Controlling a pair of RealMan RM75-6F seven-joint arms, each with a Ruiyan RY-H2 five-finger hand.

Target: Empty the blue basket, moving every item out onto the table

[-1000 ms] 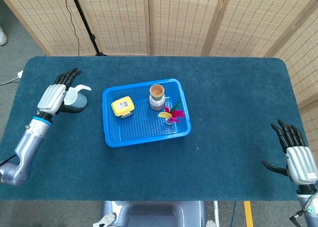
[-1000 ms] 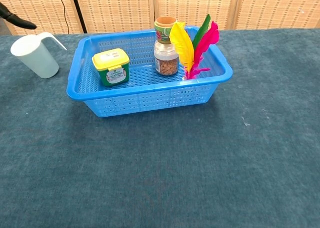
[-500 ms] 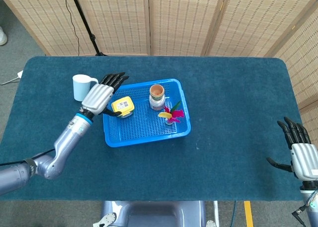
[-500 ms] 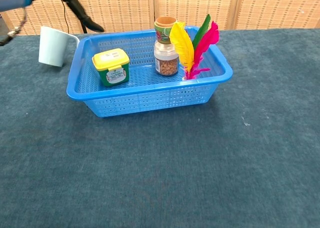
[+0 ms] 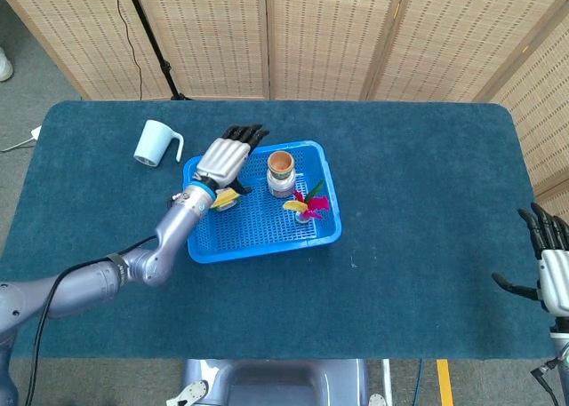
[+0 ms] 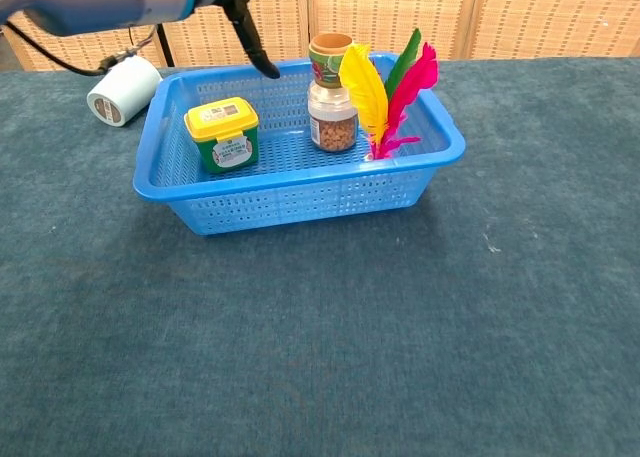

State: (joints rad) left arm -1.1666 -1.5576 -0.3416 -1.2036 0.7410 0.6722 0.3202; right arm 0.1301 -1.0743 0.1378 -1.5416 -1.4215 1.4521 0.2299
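Hovering over the left part of the basket [image 5: 258,233], the left hand [image 5: 224,162] has its fingers [image 5: 244,134] stretched out and apart, holding nothing; it hangs above the yellow-lidded tub [image 6: 224,133], which the head view largely hides under the hand. The chest view shows only the thumb side of that hand near the top edge, clear of everything in the basket.

One item is out: a pale cup [image 5: 156,145] lies on its side on the tabletop [image 5: 418,210], just beyond the basket's far-left corner. By my reading that is the only part of the job done.

Four things are left inside. The tub sits in the left half. A jar [image 6: 333,118] with a small orange pot [image 6: 331,59] stacked on top stands near the back wall, towards the right. Beside it, in the right end, stands a bunch of feathers [image 6: 388,87] in yellow, green and pink.

The right hand [image 5: 553,277] is well apart at the tabletop's right edge, fingers spread and empty, taking no part.

So the task looks early on, and the small orange pot seems the likely next pick.
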